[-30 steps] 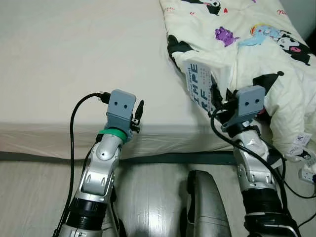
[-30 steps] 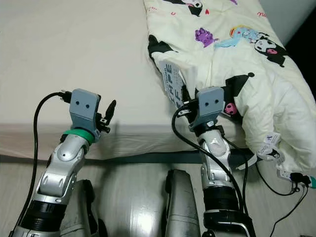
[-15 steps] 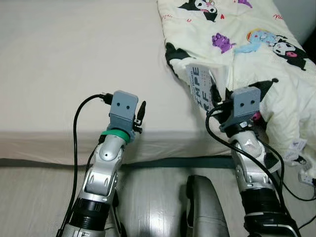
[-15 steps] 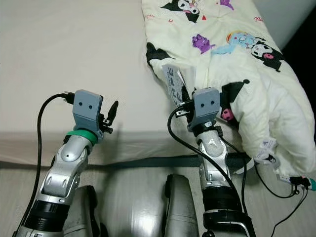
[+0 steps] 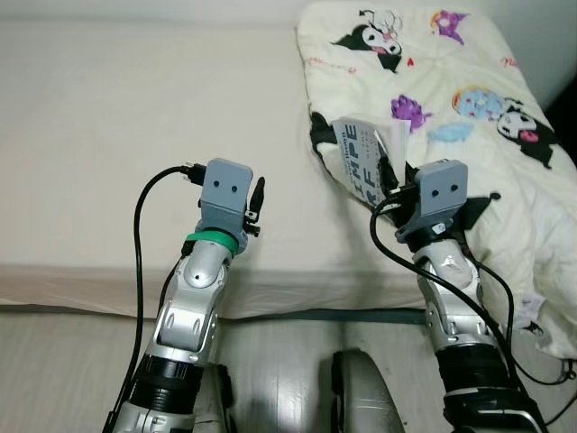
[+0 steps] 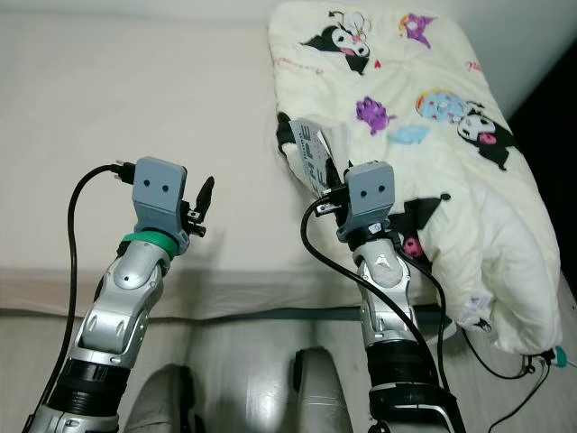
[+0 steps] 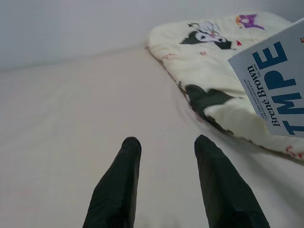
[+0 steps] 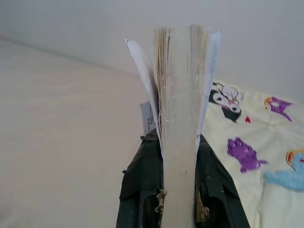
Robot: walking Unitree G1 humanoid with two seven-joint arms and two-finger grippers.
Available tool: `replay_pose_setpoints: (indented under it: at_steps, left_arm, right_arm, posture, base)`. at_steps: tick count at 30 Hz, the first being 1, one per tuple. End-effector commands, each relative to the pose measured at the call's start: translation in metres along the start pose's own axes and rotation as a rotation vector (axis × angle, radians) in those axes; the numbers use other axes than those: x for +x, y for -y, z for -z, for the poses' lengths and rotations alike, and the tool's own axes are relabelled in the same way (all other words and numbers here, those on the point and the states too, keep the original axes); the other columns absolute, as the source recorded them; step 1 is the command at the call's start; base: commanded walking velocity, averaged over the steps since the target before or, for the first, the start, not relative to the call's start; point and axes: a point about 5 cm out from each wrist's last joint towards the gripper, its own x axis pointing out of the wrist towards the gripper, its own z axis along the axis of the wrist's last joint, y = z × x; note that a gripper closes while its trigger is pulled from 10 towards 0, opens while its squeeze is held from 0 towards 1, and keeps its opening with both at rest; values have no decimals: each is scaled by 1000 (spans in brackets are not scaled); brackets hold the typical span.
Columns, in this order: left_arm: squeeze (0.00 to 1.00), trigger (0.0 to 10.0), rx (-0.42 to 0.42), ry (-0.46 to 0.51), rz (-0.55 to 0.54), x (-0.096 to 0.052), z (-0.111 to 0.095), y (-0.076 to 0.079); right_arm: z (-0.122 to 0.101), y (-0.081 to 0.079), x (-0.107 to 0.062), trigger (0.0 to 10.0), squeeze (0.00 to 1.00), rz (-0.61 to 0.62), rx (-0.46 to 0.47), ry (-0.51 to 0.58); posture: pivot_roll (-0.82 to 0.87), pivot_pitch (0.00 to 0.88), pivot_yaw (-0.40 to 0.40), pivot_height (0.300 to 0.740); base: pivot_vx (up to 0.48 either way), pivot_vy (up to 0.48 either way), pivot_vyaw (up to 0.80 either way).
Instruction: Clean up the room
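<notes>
My right gripper [image 5: 389, 173] is shut on a white paperback book [image 5: 358, 159] with blue lettering, held upright over the bed's right side. The right wrist view looks at the book's page edge [image 8: 178, 118] clamped between the two black fingers [image 8: 137, 185]. A cream duvet [image 5: 460, 117] printed with cartoon characters lies bunched on the bed just beyond and to the right of the book. My left gripper [image 5: 256, 200] hovers over the bare sheet near the bed's front edge, open with nothing between its fingers [image 7: 116, 190].
The bed [image 5: 108, 135] with a plain cream sheet spans the view, its front edge running below both wrists. Pale wooden floor [image 5: 63, 361] lies in front of it. Black cables [image 5: 550, 347] trail on the floor at the lower right under the hanging duvet.
The camera has tilted up, so more of the bed and duvet shows. My right gripper has lifted the book a little higher off the duvet. The left arm keeps its pose.
</notes>
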Motion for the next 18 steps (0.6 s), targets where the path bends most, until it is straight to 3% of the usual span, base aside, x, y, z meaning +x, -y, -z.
replay_pose_setpoints:
  at_steps: [1, 4, 10, 12, 18]
  left_arm:
    - [0, 10000, 6, -42, -7, -1, 9, 1]
    - [0, 10000, 5, -45, -7, -1, 9, 1]
    - [0, 10000, 53, -99, 63, -6, 32, 0]
    - [0, 10000, 65, -124, 126, -10, 43, 0]
    - [0, 10000, 29, -124, 151, -10, 42, 2]
  right_arm:
    - [-4, 0, 1, 10000, 0, 1, 5, 35]
    - [-4, -1, 0, 10000, 0, 1, 5, 33]
    - [11, -8, -8, 10000, 0, 7, 47, -32]
    - [26, -16, -17, 10000, 0, 25, 127, -95]
    - [35, -22, -24, 10000, 0, 52, 199, -127]
  posture:
    - [-30, 31, 22, 679]
    - [-30, 31, 22, 684]
    - [-38, 21, 28, 699]
    - [-38, 21, 31, 699]
    - [-39, 16, 39, 699]
  base:
    - [0, 0, 0]
    - [0, 0, 0]
    - [0, 0, 0]
    - [0, 0, 0]
    - [0, 0, 0]
